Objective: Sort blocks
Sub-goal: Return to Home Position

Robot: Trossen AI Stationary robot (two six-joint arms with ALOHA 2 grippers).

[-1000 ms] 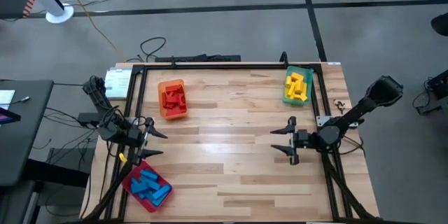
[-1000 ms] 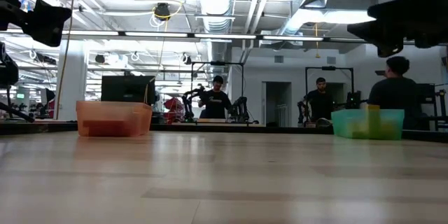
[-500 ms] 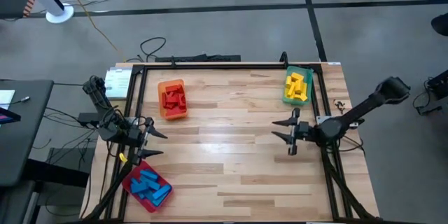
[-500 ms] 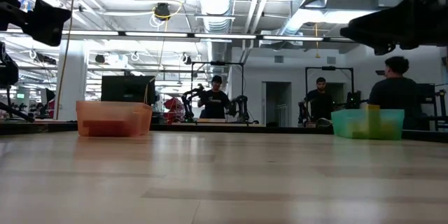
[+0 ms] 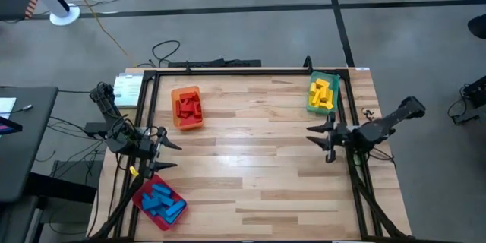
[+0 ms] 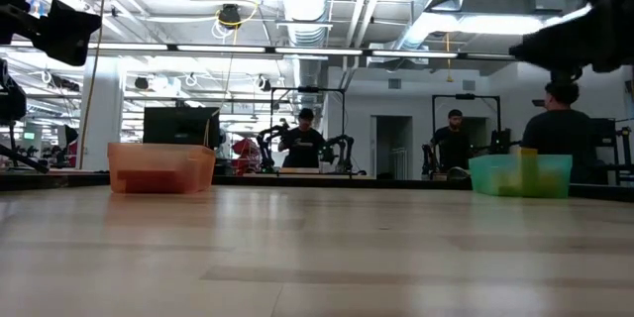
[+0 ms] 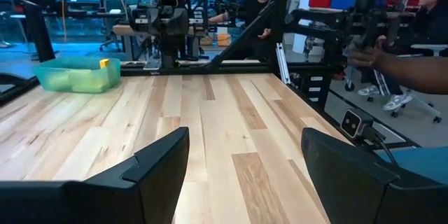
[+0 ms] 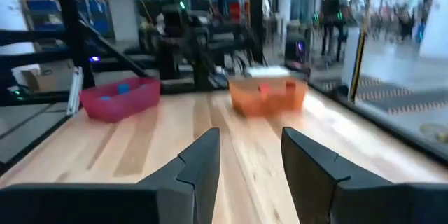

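The blocks lie sorted in three trays. Red ones fill the orange tray at the far left, yellow ones the green tray at the far right, and blue ones the red tray at the near left corner. My left gripper hovers open by the table's left edge, between the orange and red trays, pointing level across the table. My right gripper hovers near the right edge, just nearer than the green tray. Its fingers stand apart with nothing between them.
The wide middle of the wooden table is bare planks. A black frame runs along the table's edges. Beyond the far edge, people stand in the room, and a person's arm shows past the right side.
My right gripper has drawn back toward the table's right edge and a little toward the far edge as its arm folded in. Its fingers have come closer together but stay apart. My left gripper has kept still.
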